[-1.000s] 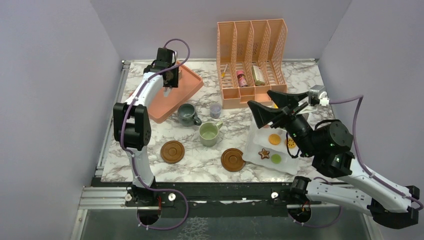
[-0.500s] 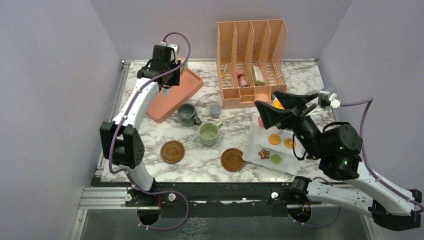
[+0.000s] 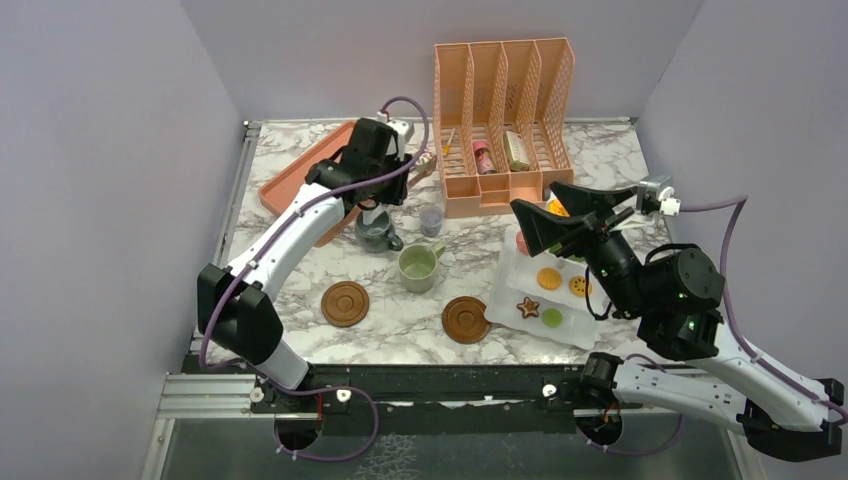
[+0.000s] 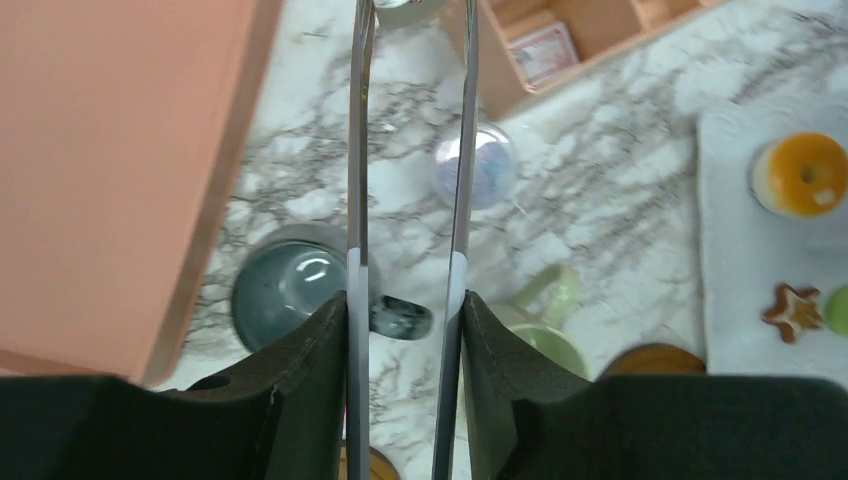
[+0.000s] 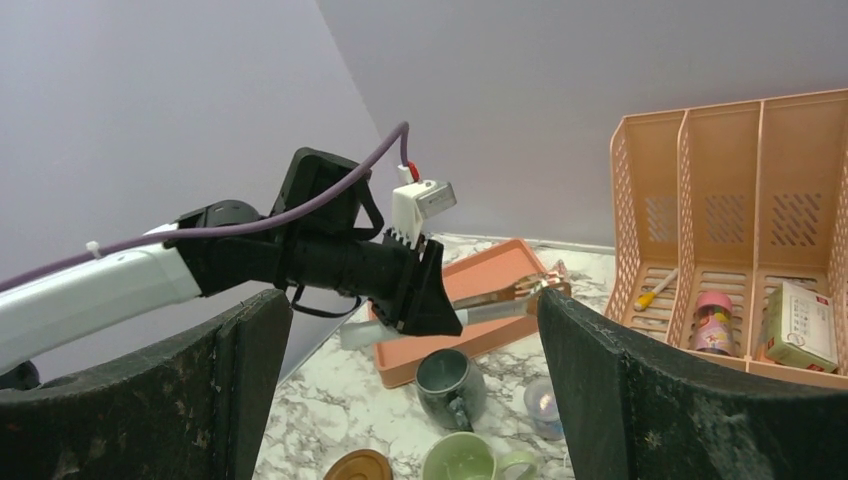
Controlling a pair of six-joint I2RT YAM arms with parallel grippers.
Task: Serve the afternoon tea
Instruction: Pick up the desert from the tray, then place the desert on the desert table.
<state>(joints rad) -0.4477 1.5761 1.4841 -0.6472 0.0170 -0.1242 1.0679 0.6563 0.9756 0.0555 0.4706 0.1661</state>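
Bright, even overhead light casts soft shadows on the desk [image 3: 400, 335], glints off the tongs [image 4: 357, 200] and grey-blue mug [image 4: 290, 295], while near fingers [image 4: 300, 400] blur.

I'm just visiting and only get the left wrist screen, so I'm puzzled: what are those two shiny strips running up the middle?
Observer: They are a pair of tongs, clamped in the left fingers. The right wrist view shows them whole, with the tips pointing toward the orange rack.
Operator: Is the other arm busy?
Observer: No. The right fingers are spread wide with nothing between them, held up over the far end of the white tray.
Operator: Are the cups on their coasters?
Observer: Not yet. The top view shows one brown coaster and the other coaster both lying bare.
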